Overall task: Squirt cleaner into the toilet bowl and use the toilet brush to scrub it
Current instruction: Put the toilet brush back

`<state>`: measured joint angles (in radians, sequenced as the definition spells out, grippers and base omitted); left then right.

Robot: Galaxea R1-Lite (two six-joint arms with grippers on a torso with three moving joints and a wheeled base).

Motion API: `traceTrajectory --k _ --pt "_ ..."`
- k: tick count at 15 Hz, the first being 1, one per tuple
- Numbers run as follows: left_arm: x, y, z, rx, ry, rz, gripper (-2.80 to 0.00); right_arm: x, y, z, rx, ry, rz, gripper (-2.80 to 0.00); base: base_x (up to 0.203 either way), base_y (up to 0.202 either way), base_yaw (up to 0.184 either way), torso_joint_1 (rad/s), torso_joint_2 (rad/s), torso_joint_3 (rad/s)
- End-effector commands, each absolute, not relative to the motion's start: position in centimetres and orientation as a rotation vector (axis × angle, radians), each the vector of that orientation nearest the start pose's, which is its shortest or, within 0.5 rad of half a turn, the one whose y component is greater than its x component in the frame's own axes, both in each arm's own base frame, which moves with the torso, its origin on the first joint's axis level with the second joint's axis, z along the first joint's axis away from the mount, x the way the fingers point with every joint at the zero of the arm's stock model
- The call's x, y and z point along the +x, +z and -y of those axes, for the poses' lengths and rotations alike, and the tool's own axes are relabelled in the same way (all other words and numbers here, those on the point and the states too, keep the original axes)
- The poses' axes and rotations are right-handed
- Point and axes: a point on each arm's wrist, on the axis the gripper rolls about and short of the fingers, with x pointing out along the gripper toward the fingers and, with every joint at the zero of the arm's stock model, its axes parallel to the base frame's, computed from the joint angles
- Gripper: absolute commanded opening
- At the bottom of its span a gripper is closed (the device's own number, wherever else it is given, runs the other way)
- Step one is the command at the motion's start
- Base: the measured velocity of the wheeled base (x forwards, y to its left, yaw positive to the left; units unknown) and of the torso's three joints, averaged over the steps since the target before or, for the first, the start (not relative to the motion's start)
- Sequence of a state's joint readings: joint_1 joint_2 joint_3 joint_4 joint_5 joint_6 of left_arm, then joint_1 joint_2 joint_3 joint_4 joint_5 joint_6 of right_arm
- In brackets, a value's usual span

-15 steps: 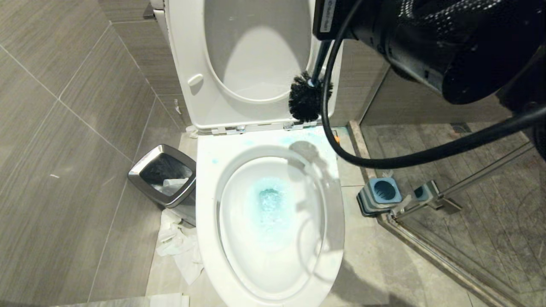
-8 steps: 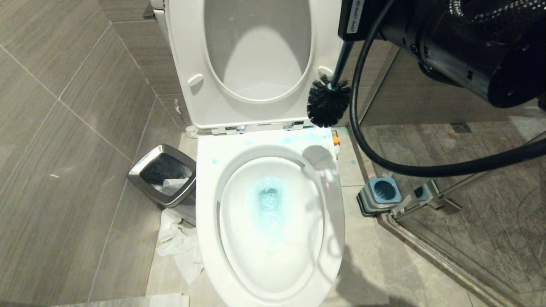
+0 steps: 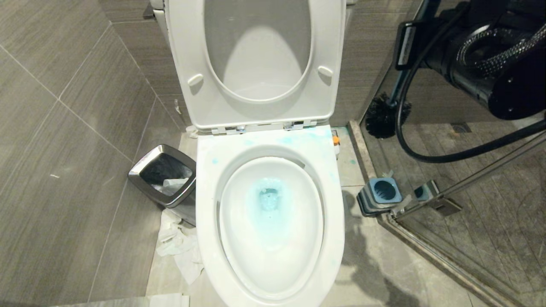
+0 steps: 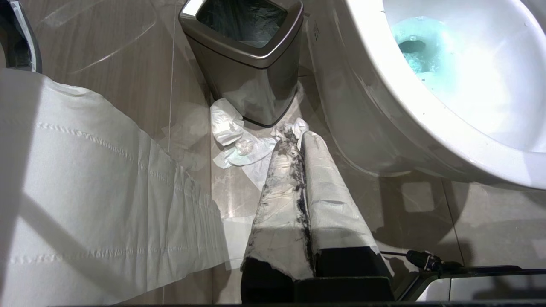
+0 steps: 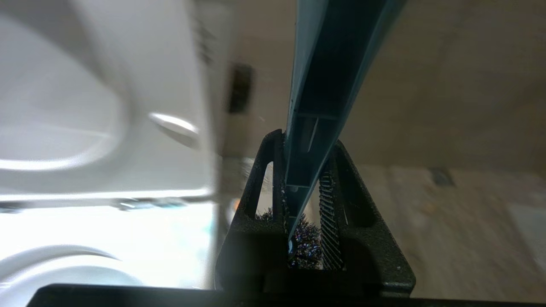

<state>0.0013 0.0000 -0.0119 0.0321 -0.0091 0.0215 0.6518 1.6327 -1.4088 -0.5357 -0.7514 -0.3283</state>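
The white toilet bowl [image 3: 207, 200] stands open with seat and lid [image 3: 187, 51] raised. Turquoise cleaner [image 3: 269, 198] pools at its bottom, and pale blue smears [image 3: 300, 137] mark the back of the rim. My right gripper [image 5: 305, 143] is shut on the slate-blue handle [image 5: 326, 76] of the toilet brush. Its black bristle head [image 3: 383, 116] hangs to the right of the toilet, above the floor behind the glass. The light-blue-topped holder [image 3: 381, 194] stands empty on the floor right of the bowl. My left gripper [image 4: 300, 137] is shut, empty and low beside the bowl [image 4: 384, 111].
A chrome-rimmed waste bin [image 3: 164, 177] stands left of the toilet, with crumpled tissue [image 3: 179, 247] on the floor by it. A glass shower door with a metal rail [image 3: 469, 183] runs along the right. A black cable [image 3: 448, 155] loops under my right arm [image 3: 482, 64]. Toilet paper [image 4: 85, 192] hangs near the left gripper.
My right arm has swung the brush to the right, from in front of the raised seat to beyond the toilet's right side. The left arm has not moved.
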Motion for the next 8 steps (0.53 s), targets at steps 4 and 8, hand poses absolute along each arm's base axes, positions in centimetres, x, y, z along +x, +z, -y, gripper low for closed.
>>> traceTrajectory --k 4,8 --pt "-2.4 7.6 0.0 0.023 -0.008 -0.021 -2.8 27.6 31.1 -9.0 -0.128 -0.247 0.087 -2.8 0.0 0.0 0.0 0.0 0.0 0.0" --pt "-2.4 7.6 0.0 0.028 -0.006 -0.021 -2.8 29.9 26.5 -3.1 -0.038 -0.285 -0.038 -2.8 0.0 0.0 0.0 0.0 0.0 0.0"
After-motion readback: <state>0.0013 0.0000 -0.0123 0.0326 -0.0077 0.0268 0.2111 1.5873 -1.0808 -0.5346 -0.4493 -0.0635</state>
